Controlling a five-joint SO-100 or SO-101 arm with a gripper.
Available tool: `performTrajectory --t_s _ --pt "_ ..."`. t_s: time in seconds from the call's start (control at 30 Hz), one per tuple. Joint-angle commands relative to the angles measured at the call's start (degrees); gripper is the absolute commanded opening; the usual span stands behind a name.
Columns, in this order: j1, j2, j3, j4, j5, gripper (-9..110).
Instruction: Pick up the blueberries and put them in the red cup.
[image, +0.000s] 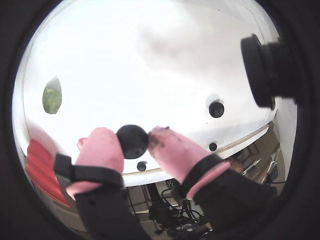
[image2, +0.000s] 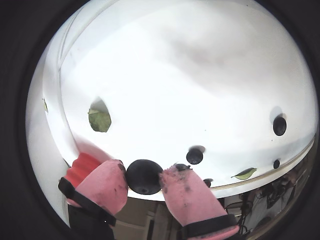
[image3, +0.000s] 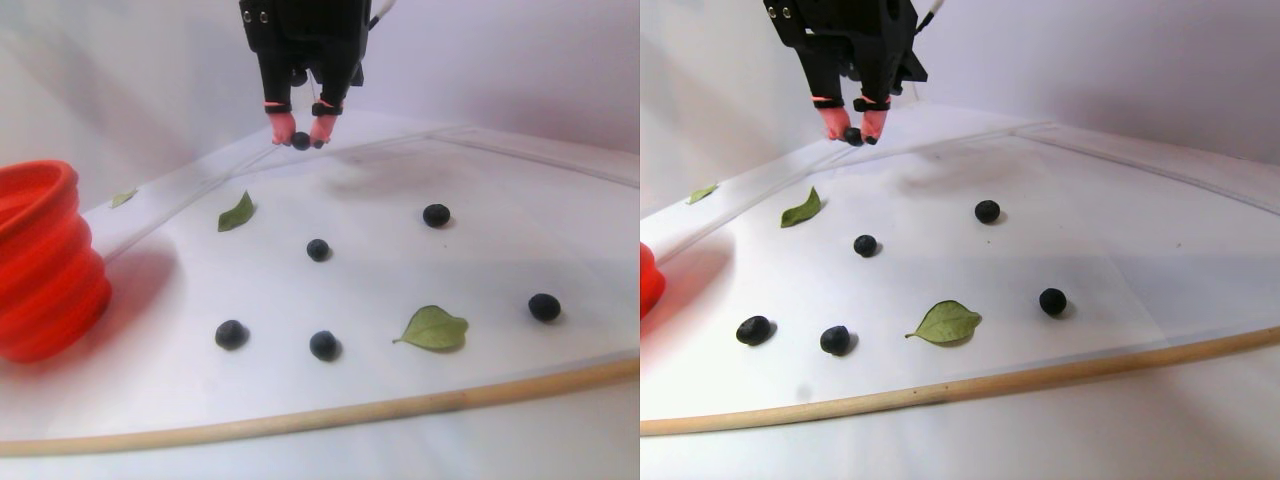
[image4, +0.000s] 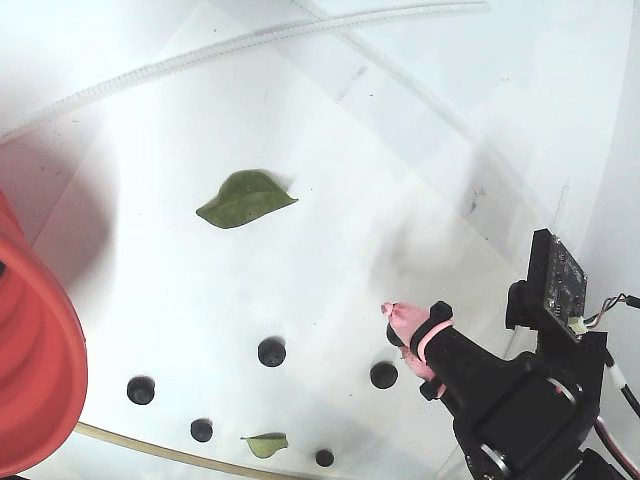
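Observation:
My gripper (image3: 300, 138) hangs high over the far side of the white table, shut on one blueberry (image: 132, 141). Both wrist views show the dark berry (image2: 144, 176) pinched between the pink fingertips (image2: 182, 192). Several more blueberries (image3: 318, 249) lie spread on the table below, among them one at the right (image3: 544, 307) and two near the front (image3: 231, 334). The red cup (image3: 45, 260) stands at the left edge, well away from the gripper. It shows as a red patch beside the left finger in both wrist views (image: 42, 167).
Flat green leaves lie among the berries: one near the front (image3: 433, 328), one further back (image3: 236, 213). A wooden strip (image3: 400, 405) borders the table's front edge. A black camera (image: 265, 70) juts in at the upper right of a wrist view.

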Motion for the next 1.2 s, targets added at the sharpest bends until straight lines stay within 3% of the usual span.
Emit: performTrajectory --t_s 0.0,1.17 --pt "-2.8 6.2 -0.2 1.8 1.6 12" --pt "-21.9 15.2 3.9 10.0 16.9 12"
